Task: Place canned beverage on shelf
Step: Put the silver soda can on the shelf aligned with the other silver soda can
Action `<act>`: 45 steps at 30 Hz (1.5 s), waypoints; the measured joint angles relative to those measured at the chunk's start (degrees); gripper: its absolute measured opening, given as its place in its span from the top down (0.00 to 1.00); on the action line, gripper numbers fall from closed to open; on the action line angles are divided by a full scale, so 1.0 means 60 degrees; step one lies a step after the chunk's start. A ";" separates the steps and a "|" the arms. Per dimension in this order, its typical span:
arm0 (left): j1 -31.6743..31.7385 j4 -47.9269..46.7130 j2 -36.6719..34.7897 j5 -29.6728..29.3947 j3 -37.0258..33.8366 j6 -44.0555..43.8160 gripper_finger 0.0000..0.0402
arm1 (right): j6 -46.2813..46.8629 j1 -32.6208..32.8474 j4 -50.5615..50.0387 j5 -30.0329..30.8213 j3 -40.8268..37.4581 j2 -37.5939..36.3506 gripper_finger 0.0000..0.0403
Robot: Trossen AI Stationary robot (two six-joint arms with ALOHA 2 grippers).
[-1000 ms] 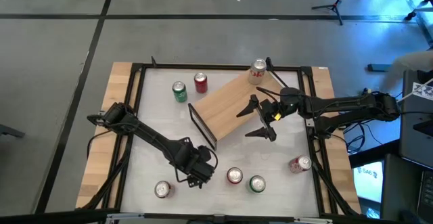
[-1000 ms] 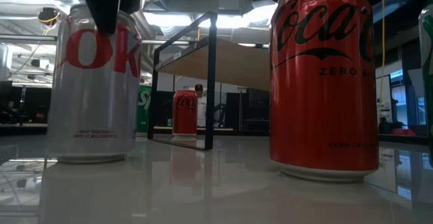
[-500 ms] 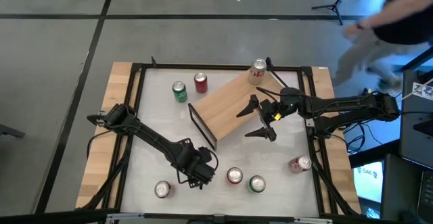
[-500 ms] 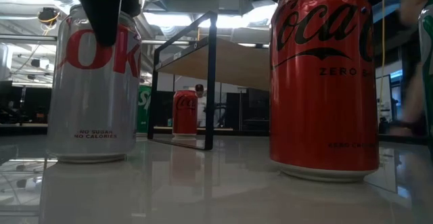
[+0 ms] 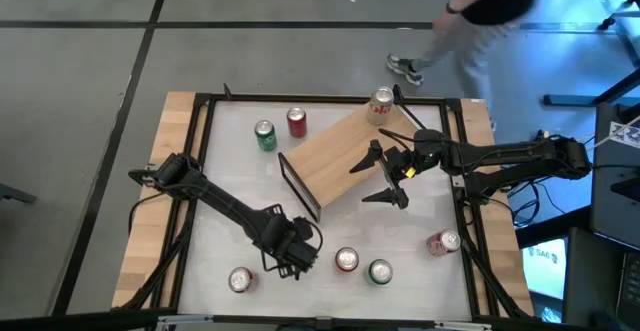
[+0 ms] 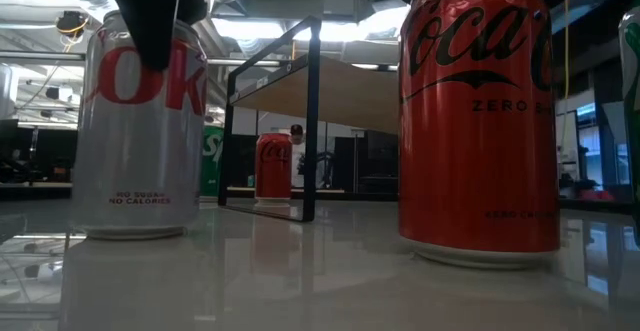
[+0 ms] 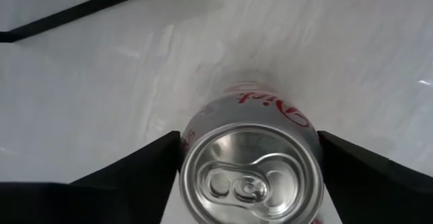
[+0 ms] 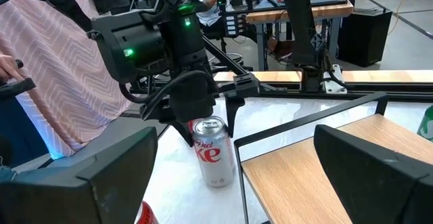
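A silver Diet Coke can stands upright on the white tabletop near the front left; it also shows in the low view. My left gripper is open, pointing down over the can, one finger on each side of its top. One finger shows in front of the can's upper part. The shelf, a light-wood plank with black frame ends, stands aslant in the middle. My right gripper is open and empty over the shelf's right end. My left gripper comes at the Diet Coke can from above, with a finger on each side of the can's top rim. I cannot tell whether the fingers touch it. The can stands upright on the table.
A silver can is at the shelf's far end. A green can and a red can stand far left. A red can and a green can stand near the front. Another can stands right. A person walks beyond the far edge.
My left gripper has come down a little over the Diet Coke can; in the low view its finger reaches lower across the can's upper part. A person has walked leftward beyond the table's far right corner.
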 joint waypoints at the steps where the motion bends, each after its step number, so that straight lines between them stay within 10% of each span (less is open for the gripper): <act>1: 0.0010 0.0000 0.0000 0.0048 0.0000 -0.0003 0.26 | 0.0000 0.0000 0.0000 -0.0002 0.0000 0.0000 0.02; 16: 0.0040 -0.0630 -0.0033 0.0218 0.1044 0.0004 0.31 | 0.0007 0.0000 -0.0003 -0.0021 0.0000 0.0000 0.02; 36: 0.0601 -0.2561 -0.0052 0.0198 0.6258 0.0263 0.31 | -0.0197 0.0000 -0.3534 0.0486 0.2157 -0.1075 0.07; 45: 0.1590 -0.2329 -0.0211 0.0116 0.6218 0.1286 0.31 | -0.0200 0.0000 -0.3732 0.0475 0.2218 -0.1028 0.08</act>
